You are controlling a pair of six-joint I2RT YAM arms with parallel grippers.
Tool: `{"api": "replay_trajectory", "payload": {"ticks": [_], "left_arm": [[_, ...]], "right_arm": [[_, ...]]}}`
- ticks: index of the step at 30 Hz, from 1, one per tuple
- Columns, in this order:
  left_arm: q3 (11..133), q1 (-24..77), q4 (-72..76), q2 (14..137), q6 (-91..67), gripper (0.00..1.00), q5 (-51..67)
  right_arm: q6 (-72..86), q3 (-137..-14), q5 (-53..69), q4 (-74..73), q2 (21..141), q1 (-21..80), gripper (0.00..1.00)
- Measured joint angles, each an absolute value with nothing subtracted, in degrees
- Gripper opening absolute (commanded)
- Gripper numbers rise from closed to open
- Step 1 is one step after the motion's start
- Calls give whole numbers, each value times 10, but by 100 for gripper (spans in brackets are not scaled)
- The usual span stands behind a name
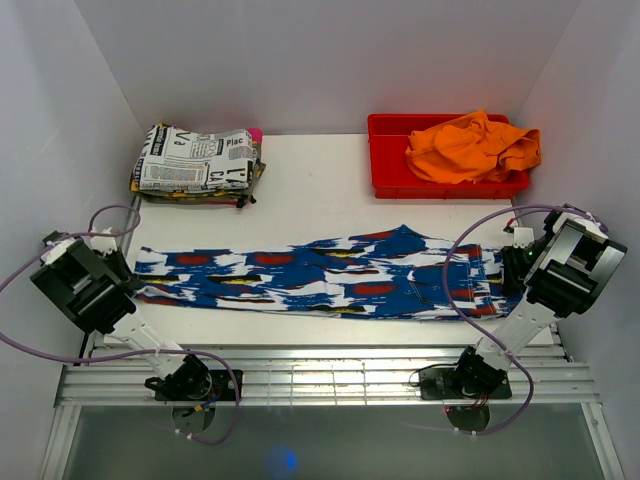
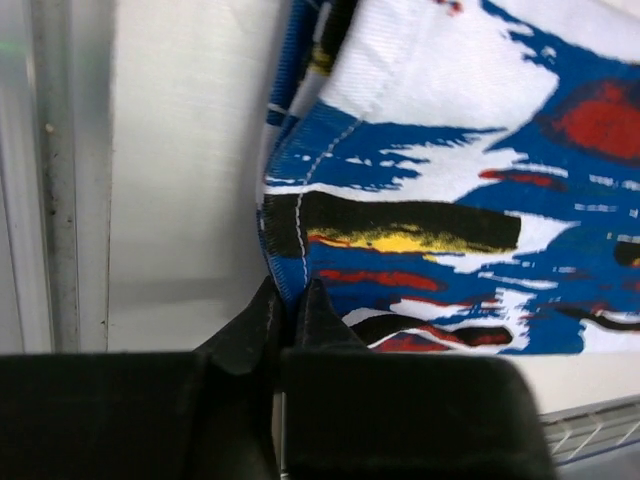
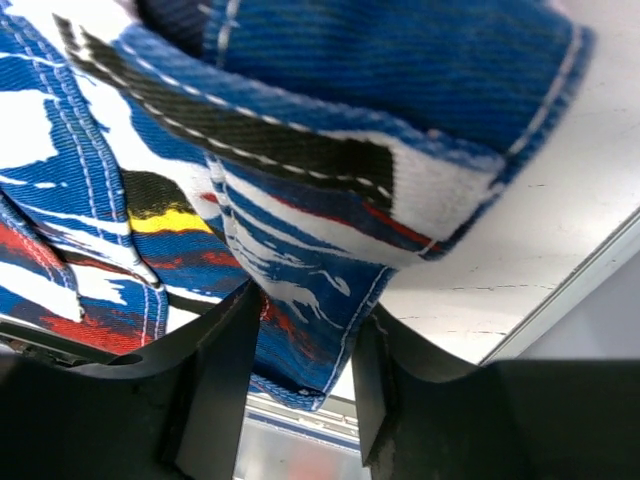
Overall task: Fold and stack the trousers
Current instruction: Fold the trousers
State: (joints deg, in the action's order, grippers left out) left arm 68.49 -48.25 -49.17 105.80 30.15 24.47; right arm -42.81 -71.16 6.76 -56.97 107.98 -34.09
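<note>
Left wrist: jaws clamp trousers (image 2: 450, 180); right wrist: jaws closing on trousers.

We see the trousers (image 1: 330, 275) stretched out long across the near half of the bench (image 1: 320, 180), running left to right. The stitched hem is at the left end and the wider end is at the right. They are royal blue with white brush-like streaks and small red, black and yellow patches. The right end is bunched into loose folds.
</note>
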Motion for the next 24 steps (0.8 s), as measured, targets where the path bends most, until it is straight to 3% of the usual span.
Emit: {"api": "replay_trajectory", "payload": {"ticks": [4, 12, 17, 24], "left_arm": [[709, -482, -522, 1058, 290, 0, 263], [828, -475, -587, 1015, 280, 0, 275], [842, -453, -595, 947, 317, 0, 266], [789, -271, -608, 827, 319, 0, 266]], "right_arm": [[-436, -712, 79, -577, 1079, -341, 36], [-448, -704, 136, -608, 1061, -326, 31], [-455, -682, 173, -619, 1031, -286, 31], [-450, -665, 212, -628, 1009, -236, 30]]}}
